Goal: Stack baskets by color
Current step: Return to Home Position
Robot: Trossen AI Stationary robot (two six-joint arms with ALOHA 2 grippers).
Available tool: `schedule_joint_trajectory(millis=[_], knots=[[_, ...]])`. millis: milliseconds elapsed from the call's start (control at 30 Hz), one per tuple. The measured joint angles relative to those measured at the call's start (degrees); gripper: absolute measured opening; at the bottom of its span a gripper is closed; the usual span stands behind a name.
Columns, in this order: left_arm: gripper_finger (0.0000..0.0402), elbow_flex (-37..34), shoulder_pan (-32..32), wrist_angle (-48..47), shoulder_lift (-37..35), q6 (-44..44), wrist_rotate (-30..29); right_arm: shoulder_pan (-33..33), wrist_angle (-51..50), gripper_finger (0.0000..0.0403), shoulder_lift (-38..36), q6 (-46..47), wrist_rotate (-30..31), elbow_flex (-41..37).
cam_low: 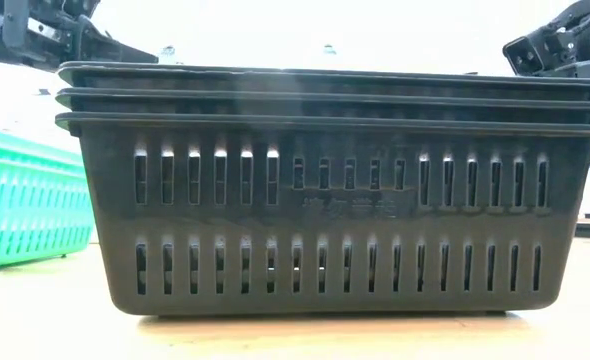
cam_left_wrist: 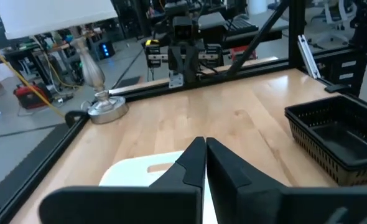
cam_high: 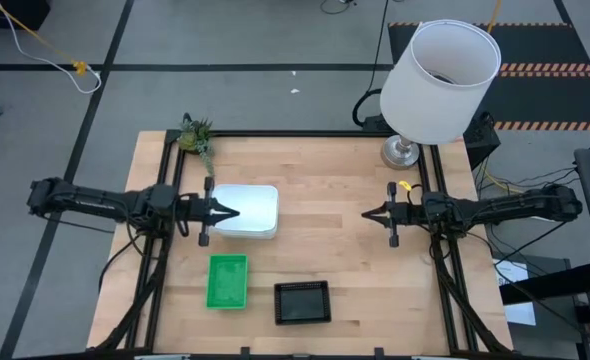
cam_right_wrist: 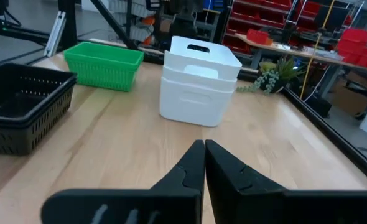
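The white baskets (cam_high: 247, 211) stand nested in a stack left of the table's middle, also seen in the right wrist view (cam_right_wrist: 199, 81). A green basket (cam_high: 227, 281) sits near the front edge, left of a black stack (cam_high: 302, 302) that shows three nested rims (cam_low: 325, 95). My left gripper (cam_high: 231, 212) points level toward the right, shut, with its tips above the white stack's left part (cam_left_wrist: 143, 169); I see no touch. My right gripper (cam_high: 367, 213) is shut, points level toward the left, and stands over bare wood right of the middle (cam_right_wrist: 204, 149).
A lamp with a large white shade (cam_high: 443, 68) and a metal foot (cam_high: 400, 152) stands at the far right corner. A green plant sprig (cam_high: 197, 137) lies at the far left corner. Bare wood (cam_high: 325, 210) lies between the two grippers.
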Motion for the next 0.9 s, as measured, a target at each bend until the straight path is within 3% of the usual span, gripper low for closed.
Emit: schedule_joint_trajectory(millis=[200,900], knots=[[0.0005,-5.25,0.33,6.14,-2.35,1.24,0.02,-0.01,-0.01,0.0006,-0.02,0.0,0.09,-0.08],[0.0003,-11.41,1.51,6.52,-9.3,-0.98,0.11,-0.07,-0.05,0.0006,-0.47,0.04,1.47,-0.24]])
